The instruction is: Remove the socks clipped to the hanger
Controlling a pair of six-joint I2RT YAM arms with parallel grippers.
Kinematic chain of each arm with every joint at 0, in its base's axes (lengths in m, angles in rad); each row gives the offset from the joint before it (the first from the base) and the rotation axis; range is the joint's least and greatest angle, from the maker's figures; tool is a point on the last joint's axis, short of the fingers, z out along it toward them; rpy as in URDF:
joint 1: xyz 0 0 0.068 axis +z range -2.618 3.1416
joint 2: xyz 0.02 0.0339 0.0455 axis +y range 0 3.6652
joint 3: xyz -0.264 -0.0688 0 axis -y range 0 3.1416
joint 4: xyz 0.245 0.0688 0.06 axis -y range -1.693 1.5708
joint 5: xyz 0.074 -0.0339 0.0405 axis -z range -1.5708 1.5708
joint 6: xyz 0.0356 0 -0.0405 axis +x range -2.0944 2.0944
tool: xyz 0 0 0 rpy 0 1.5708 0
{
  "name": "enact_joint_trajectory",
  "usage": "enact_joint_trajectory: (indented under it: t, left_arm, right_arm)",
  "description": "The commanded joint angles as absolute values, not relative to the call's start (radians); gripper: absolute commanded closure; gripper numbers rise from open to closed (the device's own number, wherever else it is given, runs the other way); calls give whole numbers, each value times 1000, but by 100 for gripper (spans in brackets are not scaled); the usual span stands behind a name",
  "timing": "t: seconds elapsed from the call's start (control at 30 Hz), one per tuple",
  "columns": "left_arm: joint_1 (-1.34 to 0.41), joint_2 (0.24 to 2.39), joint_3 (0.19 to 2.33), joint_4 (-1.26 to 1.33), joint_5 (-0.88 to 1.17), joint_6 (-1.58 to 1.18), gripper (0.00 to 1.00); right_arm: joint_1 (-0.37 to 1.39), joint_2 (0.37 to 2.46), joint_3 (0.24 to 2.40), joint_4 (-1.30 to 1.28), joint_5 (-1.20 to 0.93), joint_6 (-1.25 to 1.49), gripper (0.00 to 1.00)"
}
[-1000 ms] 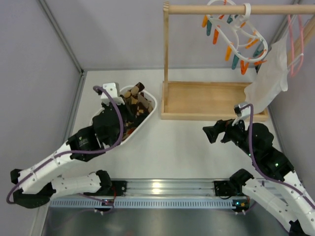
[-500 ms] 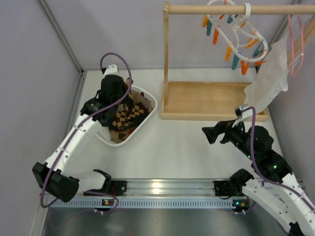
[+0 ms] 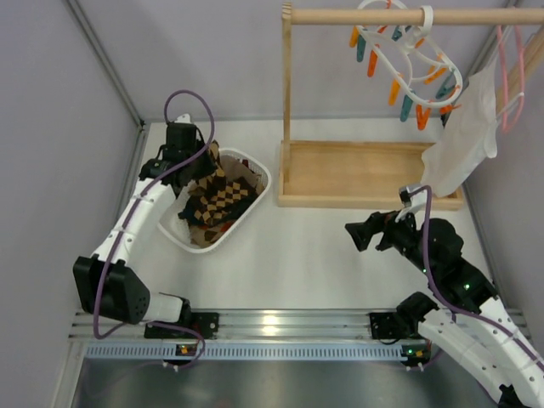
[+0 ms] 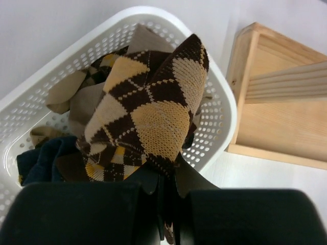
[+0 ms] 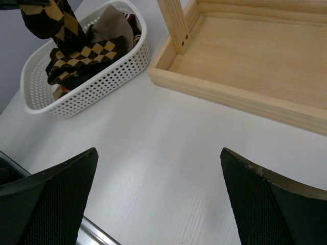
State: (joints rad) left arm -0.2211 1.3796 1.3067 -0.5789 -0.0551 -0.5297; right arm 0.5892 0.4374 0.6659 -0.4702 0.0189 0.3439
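A white table (image 3: 323, 255) enclosed by grey walls fills our top view. At 1 o'clock from its middle stands a wooden rack (image 3: 365, 174), and the hanger (image 3: 408, 59) hooks over its rail, orange and teal pins dangling. A white cloth (image 3: 463, 144) and a thin pink hanger (image 3: 510, 68) hang farther toward 2 o'clock.

At 10 o'clock we see a white basket (image 3: 223, 240) holding a heap of socks (image 3: 217, 200), patterned and dark ones together. The left gripper (image 3: 194, 155) sits over the basket's far end at 11 o'clock. Through its wrist camera we find its fingers closed tight on an argyle sock (image 4: 148, 112), which is pinched at one end and drapes down into the basket among the others.

The right gripper (image 3: 361, 231) hovers at 4 o'clock above bare table, pointing toward 9 o'clock. Its jaws are spread as wide as they go, and we see nothing between them.
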Motion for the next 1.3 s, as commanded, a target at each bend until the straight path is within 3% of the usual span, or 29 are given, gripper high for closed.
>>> enact_joint_trajectory:
  t: [0.0,0.47,0.57,0.77,0.8,0.87,0.9,0.97,1.0,1.03,1.27]
  left_arm:
    - [-216,1397,1267,-543,-126,-545,100]
    - [-218,1594,1239,-538,-28,-512,100]
    - [-239,1606,1261,-538,-23,-505,94]
    - [-255,1611,1258,-540,-58,-505,65]
    - [-256,1592,1253,-538,-66,-505,55]
    - [-258,1563,1244,-543,-84,-502,46]
    - [-258,1522,1241,-542,-89,-502,36]
    - [-259,1481,1238,-546,-91,-499,25]
    - [-262,1458,1235,-551,-89,-497,9]
    - [-264,1410,1232,-555,-97,-499,2]
    - [-267,1229,1172,-655,-184,-496,2]
  right_arm:
    - [601,434,654,-397,5,357,1]
    - [603,449,614,-353,-44,388,1]
    - [604,456,604,-341,-54,394,0]
    - [603,459,597,-341,-60,399,1]
    - [603,457,598,-344,-60,397,1]
    - [601,454,600,-345,-58,396,1]
    - [603,454,600,-344,-55,396,1]
    - [603,457,603,-344,-54,393,1]
    - [603,460,604,-344,-51,391,0]
    - [603,462,604,-344,-51,391,1]
    - [601,460,629,-356,-6,367,1]
